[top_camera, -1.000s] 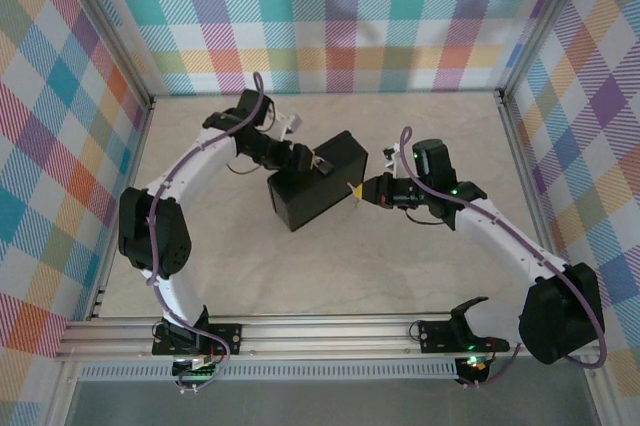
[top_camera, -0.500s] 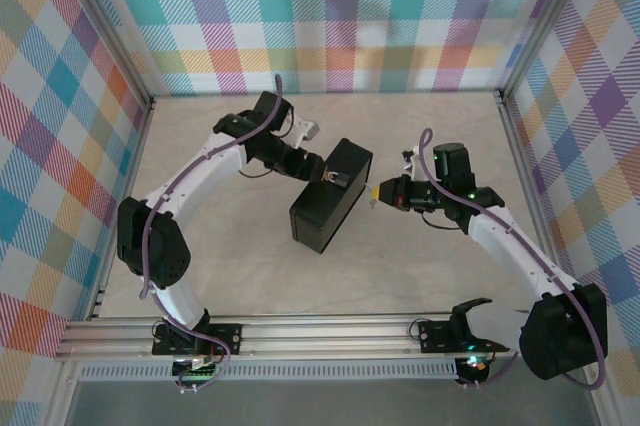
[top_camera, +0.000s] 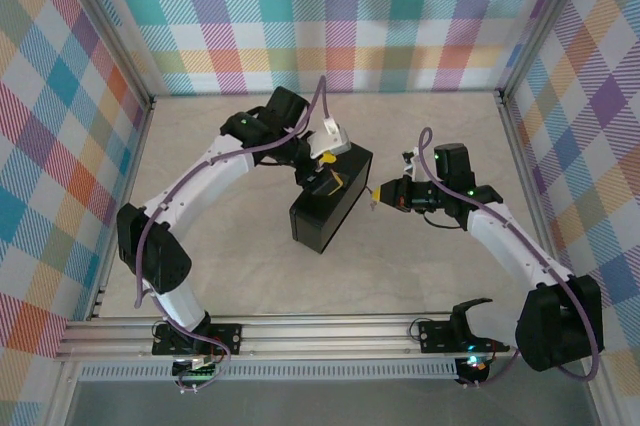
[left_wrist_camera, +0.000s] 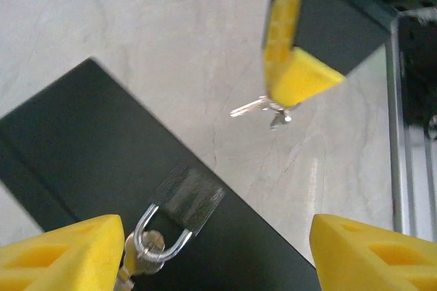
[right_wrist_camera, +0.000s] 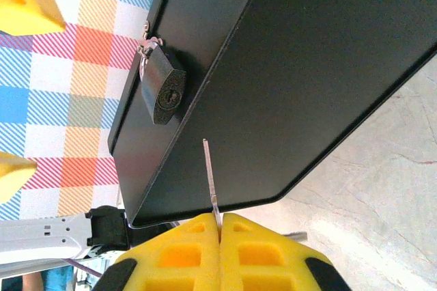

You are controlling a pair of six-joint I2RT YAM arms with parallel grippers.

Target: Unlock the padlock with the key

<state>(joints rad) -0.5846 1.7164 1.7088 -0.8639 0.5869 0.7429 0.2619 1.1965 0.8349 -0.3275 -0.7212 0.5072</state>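
Observation:
The small dark padlock [left_wrist_camera: 189, 197] hangs by its silvery shackle from the hasp of a black box [top_camera: 325, 208], keyhole side toward my right gripper. My left gripper [left_wrist_camera: 217, 236] hovers over the box [top_camera: 325, 176], open. Its yellow fingers [left_wrist_camera: 68, 253] straddle the padlock, the left one close to the shackle. My right gripper [right_wrist_camera: 220, 219] is shut on the key [right_wrist_camera: 210, 171], a thin silvery blade pointing toward the box and a short way from the keyhole. In the left wrist view the right gripper [left_wrist_camera: 295, 76] holds the key [left_wrist_camera: 254, 107] above the table, beside the box. It sits right of the box [top_camera: 377, 194].
The box [right_wrist_camera: 293, 59] lies on the pale marbled table [top_camera: 400, 276], roughly in the middle. Checked walls [top_camera: 330, 16] close the back and sides. An aluminium rail [top_camera: 330, 331] runs along the near edge by the arm bases.
The box slid right and turned a little, then stayed. My left wrist swung over it and its jaws widened. The right gripper drew back right with the key.

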